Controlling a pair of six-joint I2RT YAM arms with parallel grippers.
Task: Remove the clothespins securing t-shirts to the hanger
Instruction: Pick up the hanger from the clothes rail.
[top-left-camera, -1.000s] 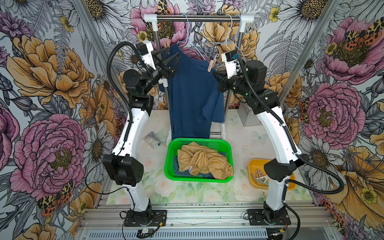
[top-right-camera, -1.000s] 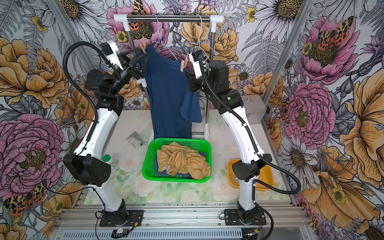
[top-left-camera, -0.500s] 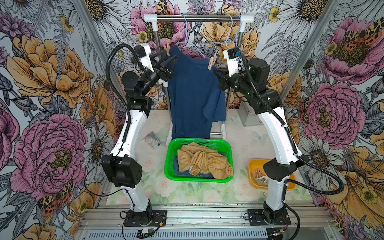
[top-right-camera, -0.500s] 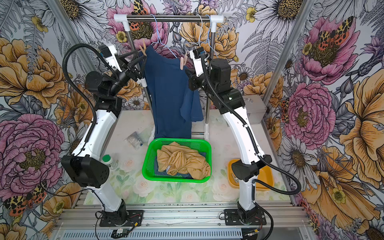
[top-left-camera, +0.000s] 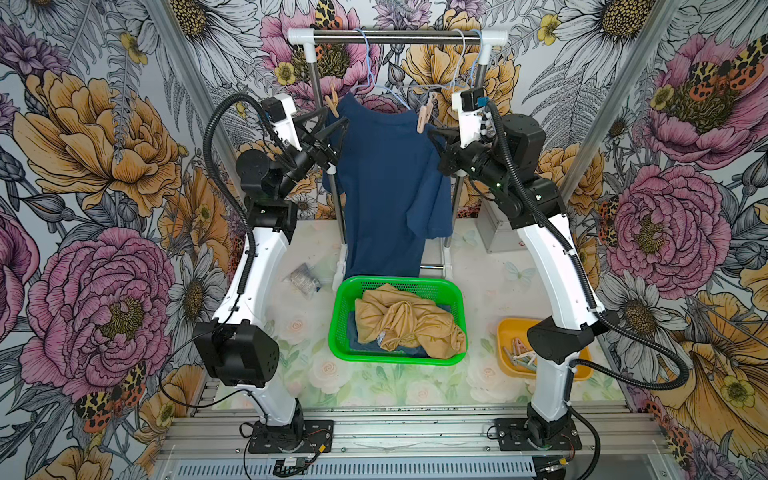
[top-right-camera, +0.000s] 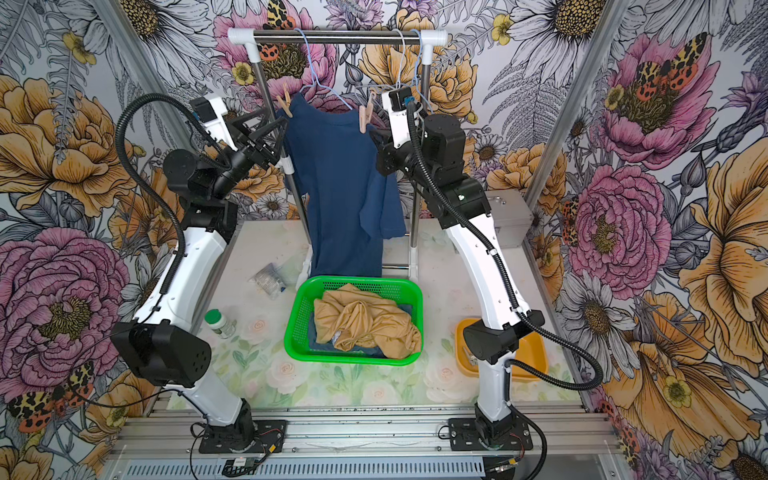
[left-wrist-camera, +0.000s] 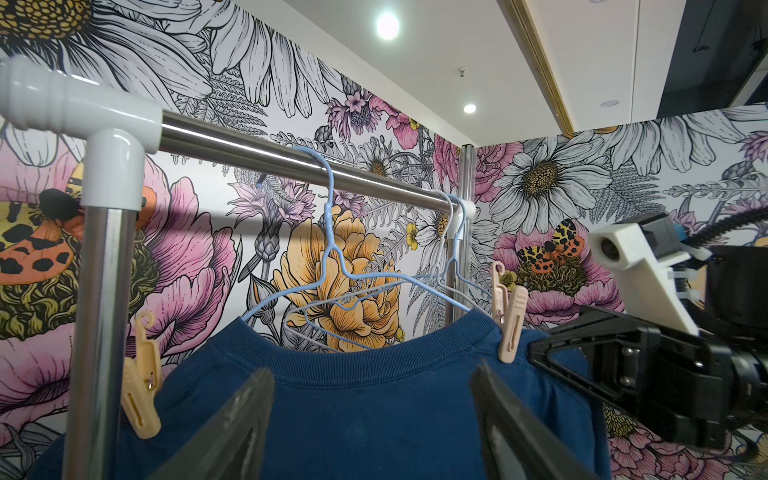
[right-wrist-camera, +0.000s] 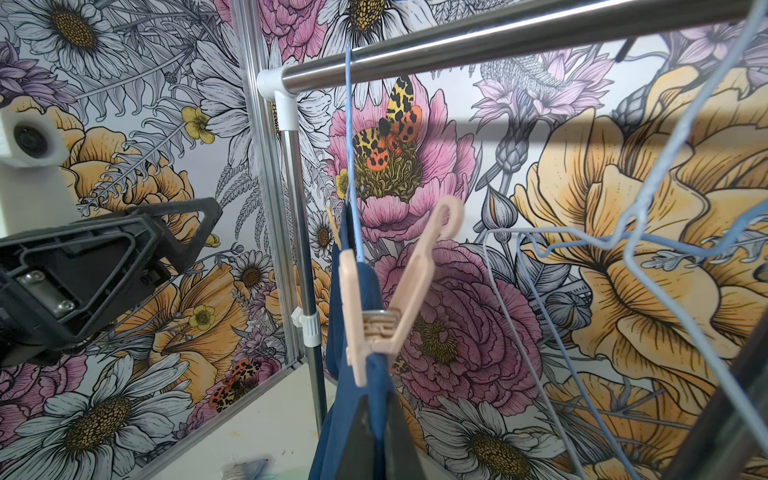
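A navy blue cloth t-shirt (top-left-camera: 386, 187) hangs upper centre in both top views, on a pale blue wire hanger (left-wrist-camera: 331, 232) hooked over a steel rail (top-left-camera: 395, 37). Below it a green plastic basket (top-left-camera: 336, 328) holds a crumpled tan shirt (top-left-camera: 407, 324) (a second navy shirt (top-left-camera: 358, 332) peeks out beneath). The left gripper (left-wrist-camera: 372, 370) stands wide apart before the collar; the right gripper (right-wrist-camera: 376, 405) is pinched on the shirt's shoulder just under one peach plastic clothespin (right-wrist-camera: 374, 316). Another peach clothespin (top-left-camera: 331, 101) clips the opposite shoulder.
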